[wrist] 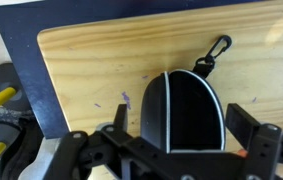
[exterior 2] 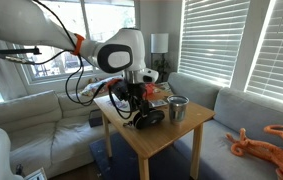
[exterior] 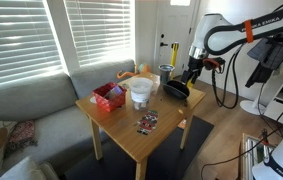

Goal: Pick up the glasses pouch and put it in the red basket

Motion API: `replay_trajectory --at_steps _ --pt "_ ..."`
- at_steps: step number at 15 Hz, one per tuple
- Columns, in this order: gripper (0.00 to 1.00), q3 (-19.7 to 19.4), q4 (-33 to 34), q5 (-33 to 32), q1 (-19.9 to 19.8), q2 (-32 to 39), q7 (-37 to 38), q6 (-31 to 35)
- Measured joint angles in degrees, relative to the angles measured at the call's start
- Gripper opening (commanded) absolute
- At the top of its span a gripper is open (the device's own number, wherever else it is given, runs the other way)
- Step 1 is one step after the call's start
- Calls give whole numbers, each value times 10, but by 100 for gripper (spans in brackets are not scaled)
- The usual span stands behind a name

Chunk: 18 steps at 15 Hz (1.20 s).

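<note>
My fingers [wrist: 243,121] are spread wide open, one on each side of the glasses pouch [wrist: 181,108]. The black pouch lies flat on the wooden tabletop [wrist: 91,60], close to its edge (its little clip [wrist: 213,52] points towards me). In an exterior view the red basket [exterior: 108,96] sits past the white tub [exterior: 140,92], well apart from the pouch.

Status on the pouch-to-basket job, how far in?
Done: approach only. The gripper is over the glasses pouch, with the fingers open either side of it in the wrist view. Next: the grasp; the pouch lies on the table, not lifted. Left: close, lift, carry past the white tub to the red basket, release.
</note>
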Motion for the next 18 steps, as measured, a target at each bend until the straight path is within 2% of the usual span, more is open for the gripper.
replay_trajectory --at_steps 2,6,9,12,14,16,18 --pt "72 6 2 -21 -5 19 23 28" --pt "44 8 7 -65 -14 49 63 66" --pt "22 9 13 -87 -18 63 86 69" --pt "3 10 15 -111 -19 69 107 69" --pt "0 11 16 -124 -19 71 119 69" --pt "4 13 16 -133 -19 72 127 69" --pt "4 16 16 -136 -19 73 131 69"
